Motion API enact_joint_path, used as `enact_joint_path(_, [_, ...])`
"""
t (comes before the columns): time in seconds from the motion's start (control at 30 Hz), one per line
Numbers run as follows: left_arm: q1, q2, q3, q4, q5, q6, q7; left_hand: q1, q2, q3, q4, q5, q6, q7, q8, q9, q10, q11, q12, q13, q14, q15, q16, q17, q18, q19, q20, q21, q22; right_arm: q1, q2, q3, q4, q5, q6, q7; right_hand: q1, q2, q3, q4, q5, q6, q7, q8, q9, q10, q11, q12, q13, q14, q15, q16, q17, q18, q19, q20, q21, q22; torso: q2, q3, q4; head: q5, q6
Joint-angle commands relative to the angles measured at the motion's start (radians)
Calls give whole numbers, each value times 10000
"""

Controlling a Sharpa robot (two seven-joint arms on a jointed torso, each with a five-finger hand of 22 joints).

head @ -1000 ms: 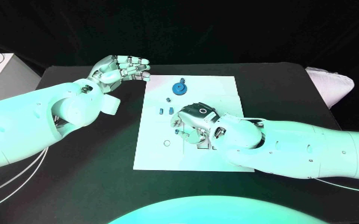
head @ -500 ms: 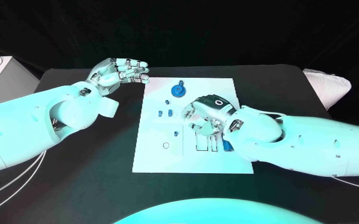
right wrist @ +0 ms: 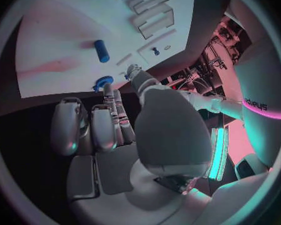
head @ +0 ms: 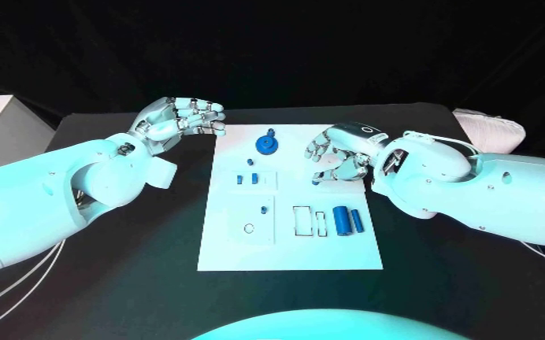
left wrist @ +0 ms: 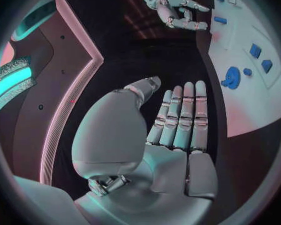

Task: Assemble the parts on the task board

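Task board [head: 233, 245] is lying flat mid-table, white and plate-like. Parts on it are looking small, rigid and light, probably smooth plastic or metal, so likely slippery under silver fingertips.

- Blue round part [head: 267, 147] is sitting near the board's far edge; it looks like a disc with a knob on its rim. Judging best hold is across the rim, pinched from above.
- 2 blue cylinders [head: 349, 220] are lying side by side in the near right area, just beside white rectangular recesses [head: 305, 221]. They will probably roll if nudged; take across the middle of the barrel.
- Several tiny blue pieces [head: 253, 178] are sitting on the left-centre of the board, too small to identify. Judging these need a fine pinch and are easily knocked away.

Right hand [head: 337, 157] is hovering over the board's far right corner, fingers curled loosely, nothing visibly between them; cannot tell its state for certain. Left hand [head: 185, 117] is hanging off the board's far left corner, fingers straight and close together in its wrist view [left wrist: 172, 135], holding nothing.

Writing: the right wrist view is showing "sharpa" on the arm [right wrist: 260, 104]. No other legible labels.
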Motion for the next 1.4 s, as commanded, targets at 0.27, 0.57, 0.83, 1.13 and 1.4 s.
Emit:
enact_joint_path(0.27, [2, -11, 5, 33, -81, 393, 248, 42, 15, 34, 17, 10, 1, -42, 36, -22, 29, -9, -40, -23, 36, -30, -75, 24, 121, 92, 25, -80, -24, -183, 65, -26, -377, -922, 1205, -233, 1202, 142, -1604, 1441, -33, -5, -163, -228, -66, -403, 38, 296, -14, 138, 65, 104, -76, -23, -20, 24, -228, -113, 24, 8, 19, 89, -10])
enact_joint_path(0.57, [2, -29, 4, 40, -88, 315, 217, 64, 43, 52, 17, 12, 12, -36, 42, -25, 17, -10, -57, -25, 48, -33, -78, 36, 123, 113, 20, -91, -33, -343, 280, -37, -552, -1244, 1318, -460, 1600, 328, -1521, 1633, 177, 212, -44, -178, -41, -169, -28, 524, 13, 140, 15, 138, -90, -42, 34, -14, -154, -23, 16, 9, 21, 61, -75])
enact_joint_path(0.83, [2, -27, 4, 42, -92, 273, 195, 71, 59, 60, 20, 10, 24, -15, 48, -27, 13, -8, -65, -25, 57, -35, -79, 44, 123, 128, 16, -97, -38, -502, 509, -41, -661, -1309, 1012, -574, 1851, 697, -845, 1664, 72, 644, 10, -92, -56, 342, -88, 658, -18, 161, -50, 203, -76, -97, 136, -77, 71, 204, 12, 17, 27, 49, -101])
enact_joint_path(1.13, [2, -38, 4, 42, -102, 242, 164, 74, 79, 69, 28, 10, 33, 2, 52, -28, 15, -4, -69, -24, 63, -36, -81, 51, 123, 140, 13, -101, -42, -563, 650, -42, -695, -1280, 590, -648, 1507, 649, 756, 1663, 352, 1254, -75, 25, -61, 1158, -212, 390, -42, 192, -156, 322, -7, -176, 263, -168, 443, 575, 18, 9, 24, 25, -131])
enact_joint_path(1.4, [2, -55, 4, 45, -117, 242, 131, 79, 90, 75, 30, 11, 37, 7, 54, -29, 15, -1, -71, -23, 66, -36, -82, 54, 124, 146, 11, -103, -44, -600, 716, -42, -675, -1243, 42, -934, 1196, 346, 1746, 1612, 614, 1460, -114, 134, 33, 1560, -276, 146, -2, 222, -197, 430, 116, -224, 330, -216, 670, 804, 15, 4, 21, 22, -175])
